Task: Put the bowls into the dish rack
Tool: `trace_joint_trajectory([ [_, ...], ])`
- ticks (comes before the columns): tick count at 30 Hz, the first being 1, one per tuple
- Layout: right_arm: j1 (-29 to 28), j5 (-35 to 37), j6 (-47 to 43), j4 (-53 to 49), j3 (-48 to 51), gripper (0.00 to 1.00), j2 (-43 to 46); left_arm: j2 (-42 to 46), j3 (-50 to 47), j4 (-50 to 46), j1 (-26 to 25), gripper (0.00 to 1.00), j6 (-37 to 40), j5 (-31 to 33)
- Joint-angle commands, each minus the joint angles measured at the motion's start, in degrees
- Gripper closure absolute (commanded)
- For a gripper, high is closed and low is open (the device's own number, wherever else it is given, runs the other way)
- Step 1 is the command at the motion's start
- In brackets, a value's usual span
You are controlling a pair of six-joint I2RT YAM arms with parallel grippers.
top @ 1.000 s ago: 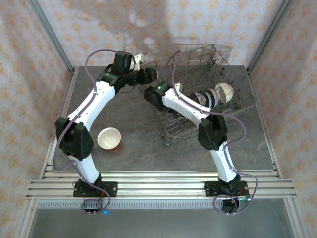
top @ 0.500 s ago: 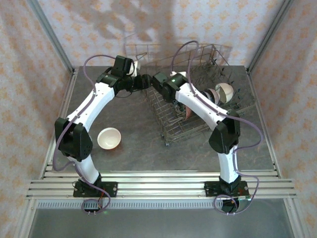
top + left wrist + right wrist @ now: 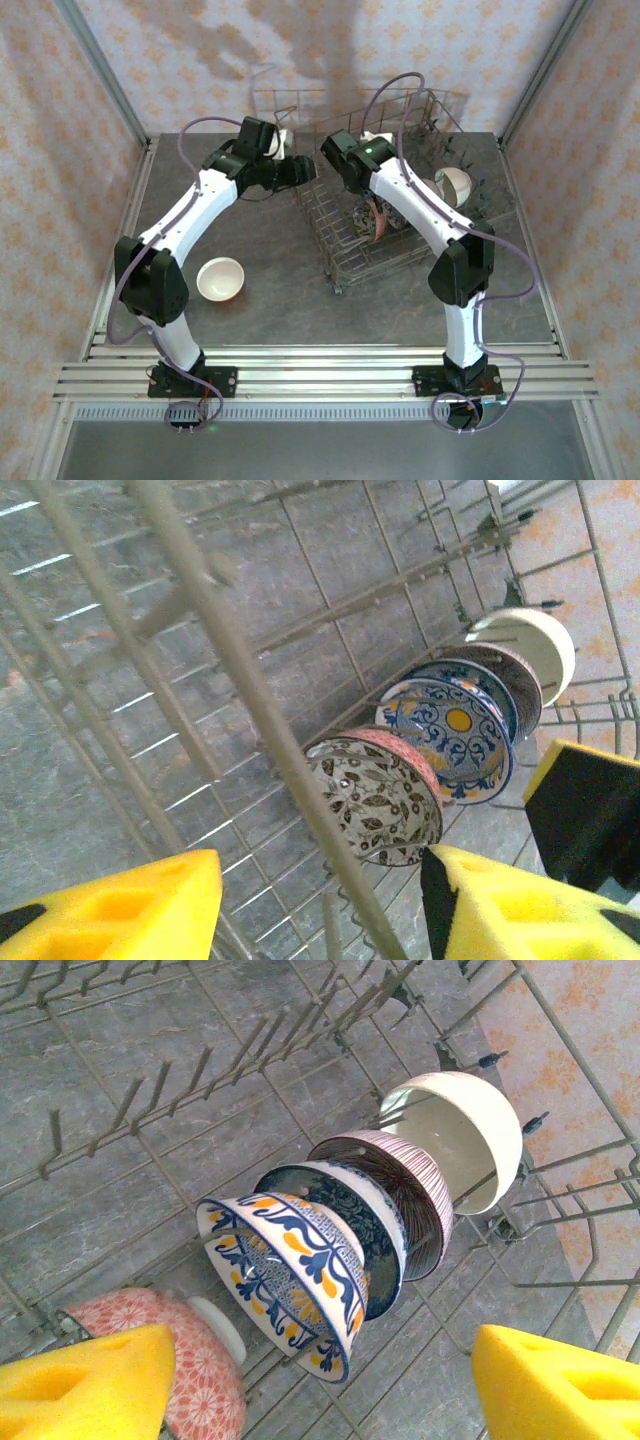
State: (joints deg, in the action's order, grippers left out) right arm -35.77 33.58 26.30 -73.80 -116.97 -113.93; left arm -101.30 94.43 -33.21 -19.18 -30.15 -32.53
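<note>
The left gripper (image 3: 318, 912) is held at the left wall of the dish rack (image 3: 345, 262). Its jaws are moderately parted and nothing is gripped; a rack wire merely crosses the gap in the wrist view. The right gripper (image 3: 320, 1385) is poised over the rack's interior, jaws wide and empty. Below it five bowls stand on edge in one row between the tines: a cream bowl (image 3: 465, 1140) at the far end, then a striped bowl (image 3: 402, 1175), a dark blue bowl (image 3: 352, 1198), a blue-and-yellow bowl (image 3: 290, 1270), and a pink bowl (image 3: 195, 1362) nearest the jaws. One white bowl (image 3: 221, 278) sits upright on the counter (image 3: 280, 310), well apart from the rack and beside the left arm. Fetching it is judged to come after the step in hand, gripping the rack's left wall, and the left arm seems better placed. The jaws should then be raised clear of the wires so that none is snagged. The rim is best pinched with one finger inside and one outside, firmly, since glaze is likely slippery. The bowl should then be tilted on edge and lowered into the free slot beside the pink bowl without nudging the row.
</note>
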Motion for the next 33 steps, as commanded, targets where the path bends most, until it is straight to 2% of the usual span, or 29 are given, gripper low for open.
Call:
trace_joint_trajectory([
  [1,0.4,1.6,1.8,0.4,0.9,0.23,2.2,-1.4,3.4,0.4,-0.4,0.48,-0.8,-2.2],
  [4,1.3,2.3,2.6,-0.3,0.6,0.23,2.1,-2.1,5.4,-1.0,-1.2,0.51,-0.9,-3.0],
  [11,2.7,3.3,3.4,-0.3,0.6,0.23,2.6,-4.8,7.8,-0.3,-1.1,0.75,-0.9,-4.5],
  [17,4.3,4.4,5.3,-1.0,2.2,0.22,4.5,-6.8,12.5,-2.1,1.1,0.89,0.5,-4.1],
  [23,5.6,5.9,7.9,-0.2,4.8,0.22,7.4,-12.4,24.4,-9.8,6.0,0.92,5.2,-4.8],
  [26,5.9,6.5,8.8,-0.5,5.2,0.22,8.0,-13.4,26.2,-10.6,7.7,0.92,6.0,-4.6],
  [33,6.1,4.5,10.8,-1.0,7.9,0.22,9.7,-17.9,35.3,-17.4,11.4,0.91,9.8,-0.5],
])
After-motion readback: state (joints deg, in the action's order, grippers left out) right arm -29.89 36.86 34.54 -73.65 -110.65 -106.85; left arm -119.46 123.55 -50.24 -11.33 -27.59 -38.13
